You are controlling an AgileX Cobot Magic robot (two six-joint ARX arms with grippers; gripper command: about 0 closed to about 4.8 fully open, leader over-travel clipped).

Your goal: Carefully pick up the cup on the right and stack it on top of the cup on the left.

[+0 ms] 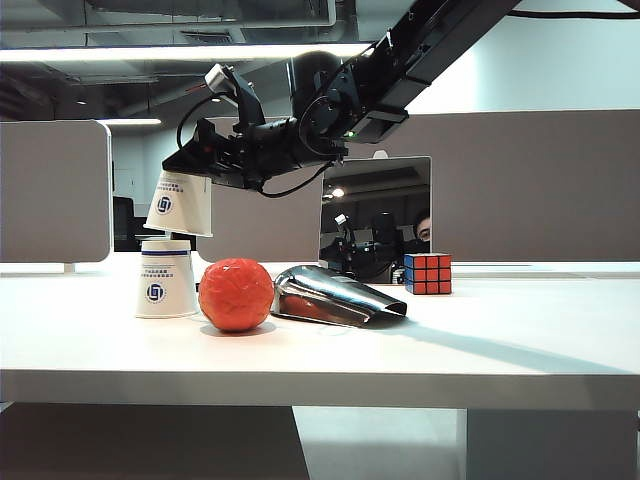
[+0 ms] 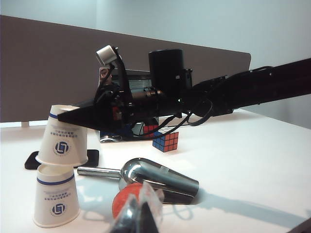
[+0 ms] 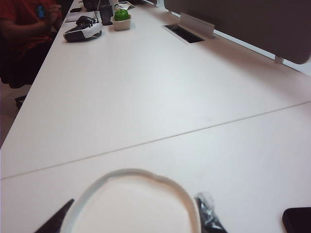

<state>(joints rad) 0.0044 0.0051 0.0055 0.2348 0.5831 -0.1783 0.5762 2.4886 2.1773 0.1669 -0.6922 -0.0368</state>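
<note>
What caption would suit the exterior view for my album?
Right gripper holds a white paper cup, tilted, above another upside-down white paper cup beside an orange ball.

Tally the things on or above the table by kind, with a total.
Paper cups: 2, one standing on the table, one held just above it in the right gripper
Orange ball: 1
Metal scoop: 1
Puzzle cube: 1
Total of these: 5

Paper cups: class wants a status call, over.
Right gripper shut on upper cup, tilted, just above lower cup. Left gripper idle, clear. Orange ball beside stack, not blocking.
</note>
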